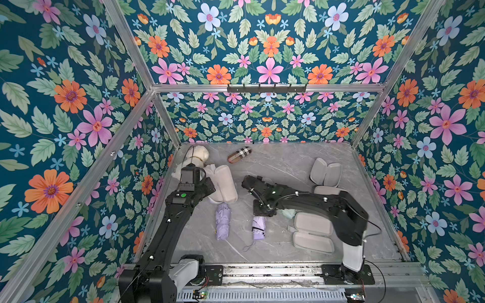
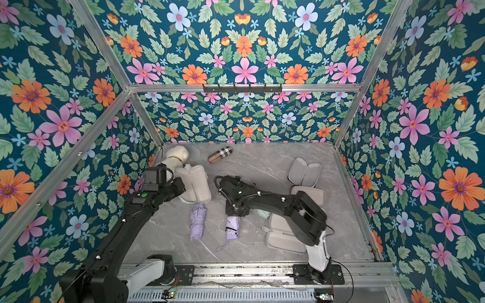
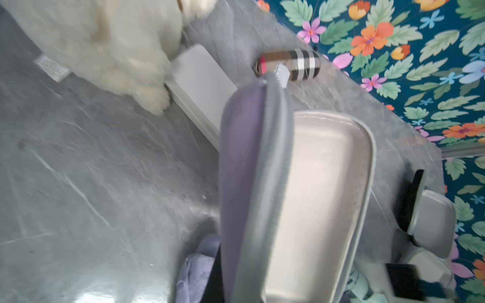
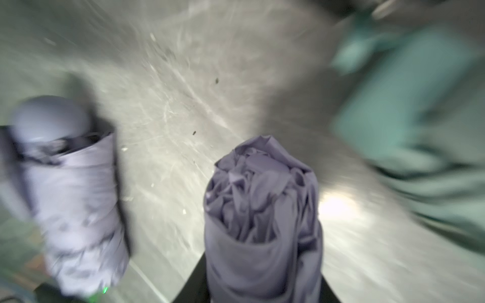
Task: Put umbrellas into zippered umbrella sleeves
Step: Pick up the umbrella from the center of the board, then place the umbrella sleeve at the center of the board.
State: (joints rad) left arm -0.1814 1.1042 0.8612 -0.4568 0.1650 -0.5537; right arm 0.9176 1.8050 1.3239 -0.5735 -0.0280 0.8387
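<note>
Clamps sleeve (image 1: pixel 226 181) rim in left fingers (image 1: pixel 210 185), propping it open beside plush (image 1: pixel 195 156). Leaves loose umbrella (image 1: pixel 223 221) on table (image 1: pixel 283 168) at sleeve's near end. Grasps second umbrella (image 1: pixel 259 228) by far end in right fingers (image 1: pixel 260 213), long axis front to back; needs carrying left and away toward sleeve, around loose umbrella. Partly covers mint umbrella (image 1: pixel 287 213) with right arm (image 1: pixel 309 199).

Bare marble table (image 1: pixel 283 170) at frame centre is free for me. Left of the lavender umbrella (image 1: pixel 259 228) I grip lies a second lavender umbrella (image 1: pixel 223 223). Open sleeves (image 1: pixel 313 232) crowd the lower right, and a lavender sleeve (image 1: pixel 225 183) and plush toy (image 1: pixel 195 157) crowd the upper left.
</note>
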